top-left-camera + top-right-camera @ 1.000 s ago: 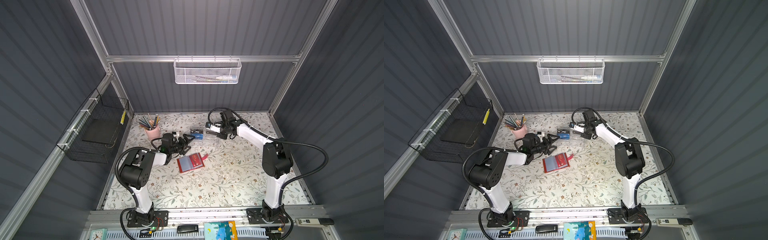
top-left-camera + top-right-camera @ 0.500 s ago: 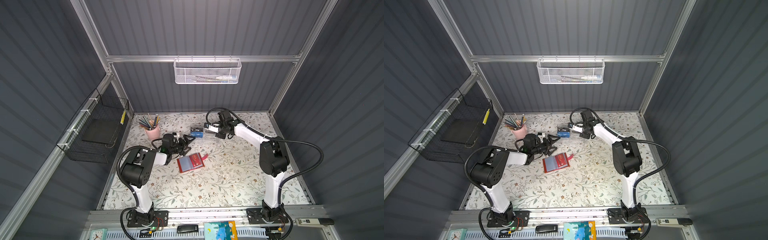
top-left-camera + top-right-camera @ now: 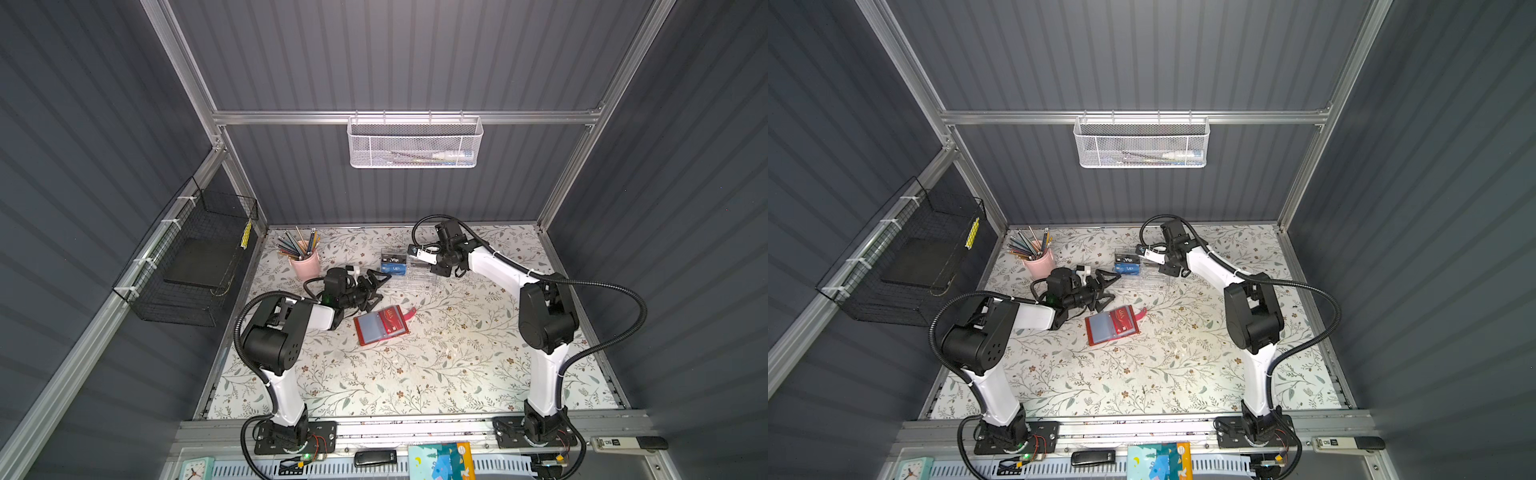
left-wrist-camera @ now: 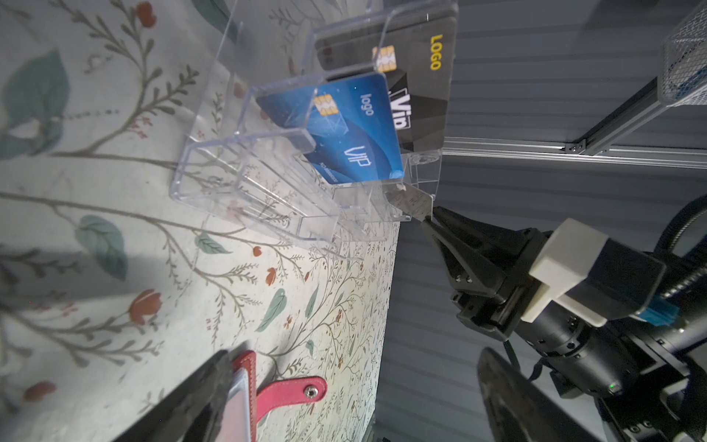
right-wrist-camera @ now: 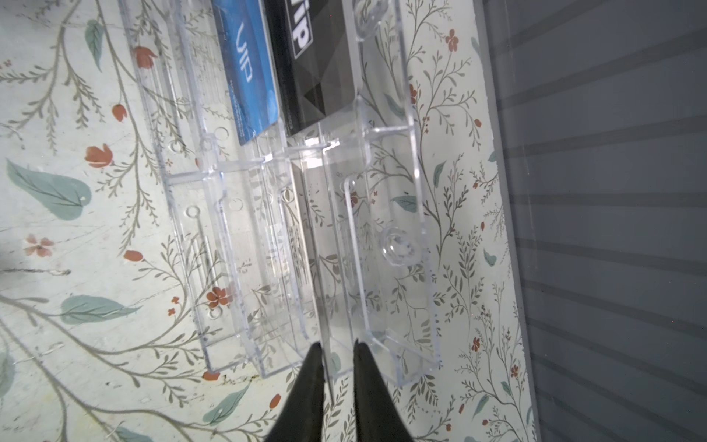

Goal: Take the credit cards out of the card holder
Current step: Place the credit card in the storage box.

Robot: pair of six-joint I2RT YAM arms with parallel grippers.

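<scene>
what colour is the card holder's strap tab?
Red strap tab, clearest in the left wrist view.

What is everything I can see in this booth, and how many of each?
holder: 1, red, open, mid-table
red card: 1, in the holder
blue card: 1, in the box
dark cards: 2, in the box, one behind the blue one, one at the right gripper's tips
box: 1, clear, far side of the table
cup: 1, pink, far left, holding pencils
mesh basket: 1, white, on the back rail
wire basket: 1, black, on the left wall
table: 1, floral cover
clock: 1, teal, front ledge
book: 1, multicoloured, front ledge
left gripper: 1, black, open, beside the holder
right gripper: 1, black, jaws slightly apart at the box's edge
</scene>
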